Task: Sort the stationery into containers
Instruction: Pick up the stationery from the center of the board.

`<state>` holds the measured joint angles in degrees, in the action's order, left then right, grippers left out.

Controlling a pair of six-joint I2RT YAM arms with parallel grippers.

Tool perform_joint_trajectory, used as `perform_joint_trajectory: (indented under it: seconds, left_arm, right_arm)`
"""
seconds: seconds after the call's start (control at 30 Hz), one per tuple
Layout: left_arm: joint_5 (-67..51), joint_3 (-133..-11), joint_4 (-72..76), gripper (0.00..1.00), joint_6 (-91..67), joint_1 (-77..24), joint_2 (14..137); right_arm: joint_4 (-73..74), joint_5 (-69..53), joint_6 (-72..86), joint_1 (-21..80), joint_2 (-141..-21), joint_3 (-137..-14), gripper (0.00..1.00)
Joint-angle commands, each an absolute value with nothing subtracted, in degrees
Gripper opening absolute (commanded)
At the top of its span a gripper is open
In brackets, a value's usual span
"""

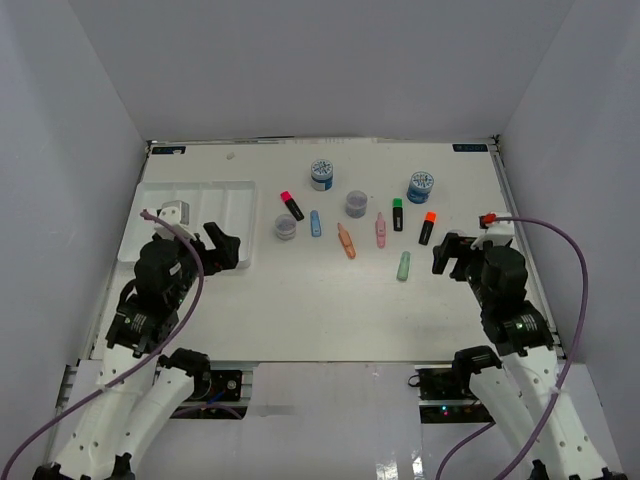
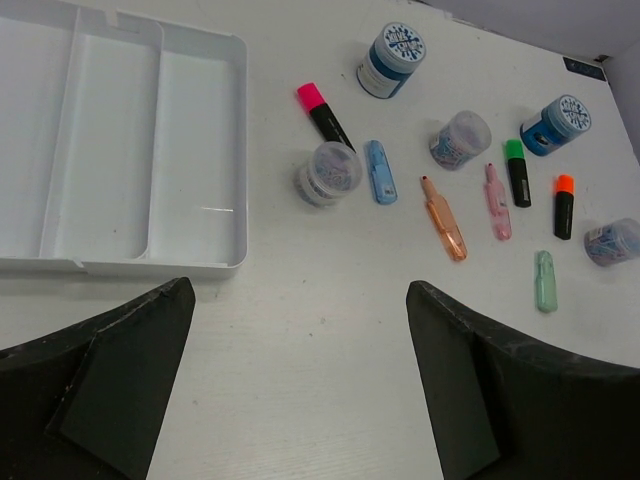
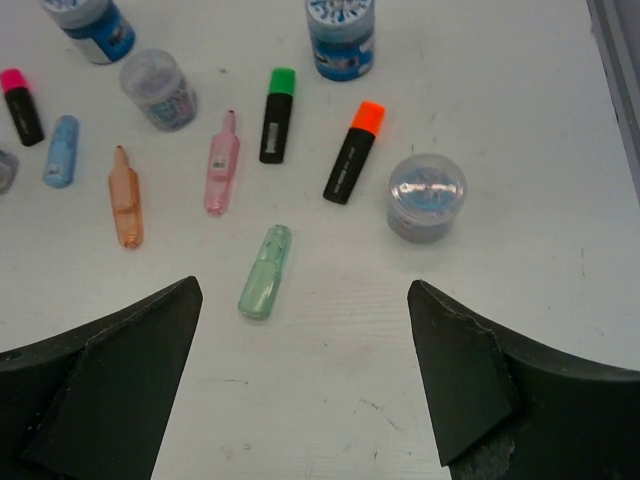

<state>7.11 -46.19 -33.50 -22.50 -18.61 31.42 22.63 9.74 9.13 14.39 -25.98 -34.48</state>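
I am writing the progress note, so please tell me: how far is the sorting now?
Done: nothing yet; the tray compartments in view are empty. In hand: nothing; the left gripper and right gripper are open and empty. Left: all highlighters, markers and jars, lying on the table.

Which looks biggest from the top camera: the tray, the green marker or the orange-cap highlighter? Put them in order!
1. tray: by far the largest.
2. orange-cap highlighter and green marker: these look about the same size, too close to rank.
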Motion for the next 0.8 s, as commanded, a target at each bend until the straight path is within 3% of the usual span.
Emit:
perform_joint_trajectory:
  seconds: [0.0, 0.23, 0.43, 0.77]
  left_arm:
    - [4.8, -44.9, -28.7, 0.98, -22.8, -18.9, 34.4]
    - [2.6, -39.3, -22.0, 0.98, -21.8, -18.9, 38.7]
    - [4.8, -32.8, -17.1, 0.98, -21.4, -18.9, 34.7]
    - [6.3, -32.5, -17.7, 0.98, -21.1, -18.9, 33.0]
  right_arm:
    - [21.9, 18.7, 15.2, 14.6, -32.9, -36.6, 0.9]
    - [21.8, 28.8, 20.5, 13.9, -54.0, -42.4, 0.9]
    - [19.9, 27.0, 20.7, 10.4, -69.4, -49.0, 0.9]
    - [15.2, 23.1, 19.6, 6.4, -82.7, -53.2, 0.9]
